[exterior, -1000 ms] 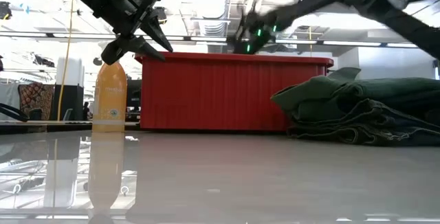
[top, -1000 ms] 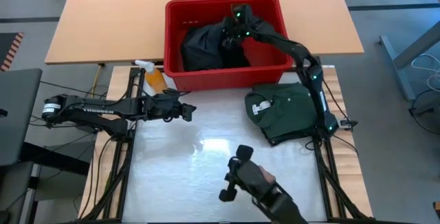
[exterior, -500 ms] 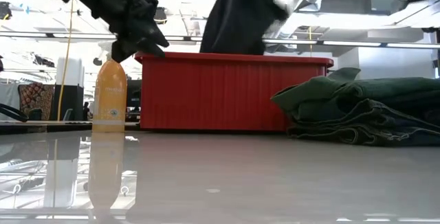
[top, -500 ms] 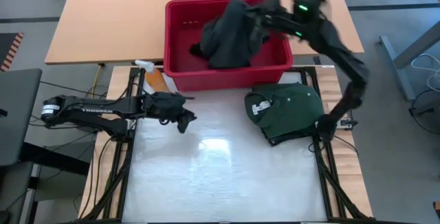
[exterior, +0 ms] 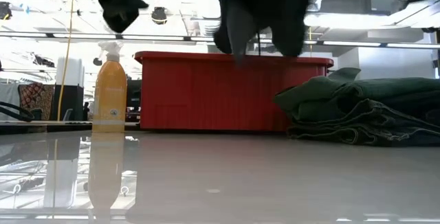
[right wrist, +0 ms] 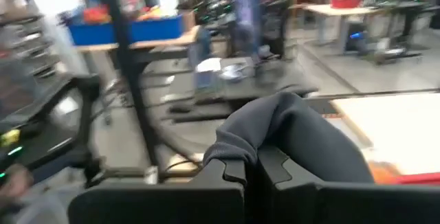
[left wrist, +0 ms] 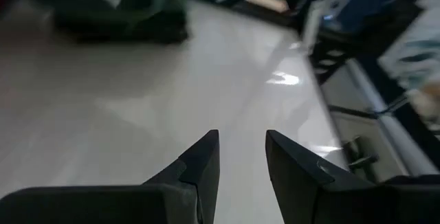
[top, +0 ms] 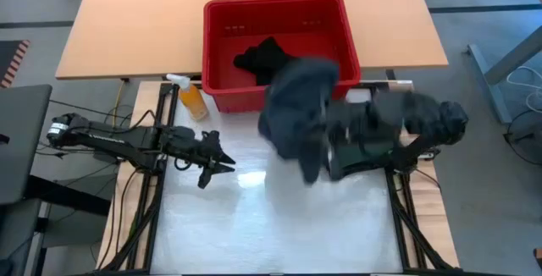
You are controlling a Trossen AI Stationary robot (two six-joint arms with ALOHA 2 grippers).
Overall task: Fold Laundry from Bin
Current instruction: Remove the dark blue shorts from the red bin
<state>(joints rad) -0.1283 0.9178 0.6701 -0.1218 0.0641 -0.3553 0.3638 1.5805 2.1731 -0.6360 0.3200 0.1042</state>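
Right now my right claw is pinched tight on a charcoal garment, holding it in the air just in front of the red bin, above the white table. More dark laundry lies inside the bin. A folded green pile sits on the table's right side. My left claw hovers over the left of the table, fingers slightly spread, near the orange spray bottle.
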